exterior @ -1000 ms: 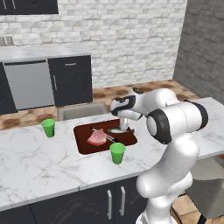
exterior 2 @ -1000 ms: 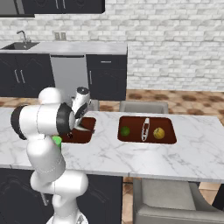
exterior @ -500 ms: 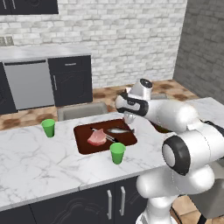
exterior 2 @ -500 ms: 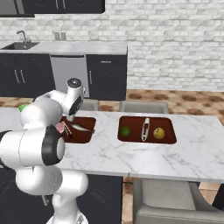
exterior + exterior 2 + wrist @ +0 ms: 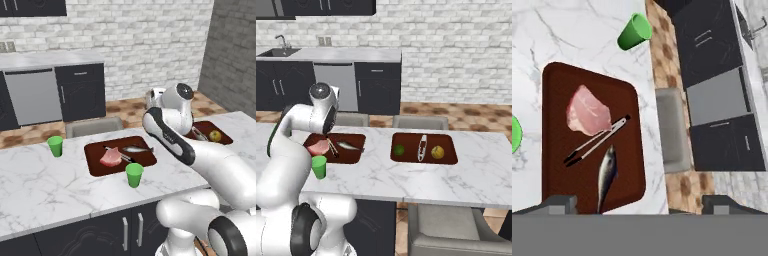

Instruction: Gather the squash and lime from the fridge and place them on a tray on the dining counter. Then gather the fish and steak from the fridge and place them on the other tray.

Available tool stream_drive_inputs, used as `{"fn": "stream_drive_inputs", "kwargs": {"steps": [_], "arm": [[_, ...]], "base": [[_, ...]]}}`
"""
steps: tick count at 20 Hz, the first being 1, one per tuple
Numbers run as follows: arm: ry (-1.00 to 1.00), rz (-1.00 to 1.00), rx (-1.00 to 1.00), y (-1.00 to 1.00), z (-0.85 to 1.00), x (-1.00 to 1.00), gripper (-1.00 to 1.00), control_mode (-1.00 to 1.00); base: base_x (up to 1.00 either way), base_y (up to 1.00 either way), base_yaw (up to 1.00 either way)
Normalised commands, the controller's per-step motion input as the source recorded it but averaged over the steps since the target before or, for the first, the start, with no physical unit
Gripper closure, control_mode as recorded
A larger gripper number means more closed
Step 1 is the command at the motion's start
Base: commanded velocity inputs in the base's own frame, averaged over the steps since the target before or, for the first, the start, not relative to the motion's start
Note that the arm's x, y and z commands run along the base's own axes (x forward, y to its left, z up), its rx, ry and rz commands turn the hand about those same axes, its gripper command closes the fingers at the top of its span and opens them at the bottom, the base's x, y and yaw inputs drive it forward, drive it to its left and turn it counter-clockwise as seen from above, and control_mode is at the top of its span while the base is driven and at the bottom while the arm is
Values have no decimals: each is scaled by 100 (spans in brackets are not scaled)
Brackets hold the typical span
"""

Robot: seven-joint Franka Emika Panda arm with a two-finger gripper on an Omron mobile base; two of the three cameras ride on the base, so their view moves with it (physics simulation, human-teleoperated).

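Steak [image 5: 588, 116] and fish [image 5: 606, 175] lay on dark tray [image 5: 554, 150] on dining counter [image 5: 45, 185]; lime [image 5: 399, 149] and squash [image 5: 437, 152] sat on other tray [image 5: 406, 137]. Gripper [image 5: 637, 202] hung above, fingers wide, holding nothing. Task looked finished; next move likely only retreat.

Dining counter [image 5: 45, 190]: glossy white marble, grey veins, smooth. Trays [image 5: 552, 100]: dark brown, matt, wood-like. Steak [image 5: 587, 112]: raw pink meat, soft sheen. Fish [image 5: 607, 172]: silvery-grey, slightly shiny. Cups [image 5: 134, 175]: green plastic, smooth. Back wall, top of left base view [image 5: 150, 35]: rough pale brick. Cabinets [image 5: 82, 92]: dark, matt.
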Motion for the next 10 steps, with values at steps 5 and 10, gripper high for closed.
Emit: {"fn": "stream_drive_inputs", "kwargs": {"steps": [5,10], "arm": [[-22,2,-2,0,80,-100,-100,-100],[-19,0,-3,0,74,-100,-100,-100]], "base": [[0,0,0],[0,0,0]]}}
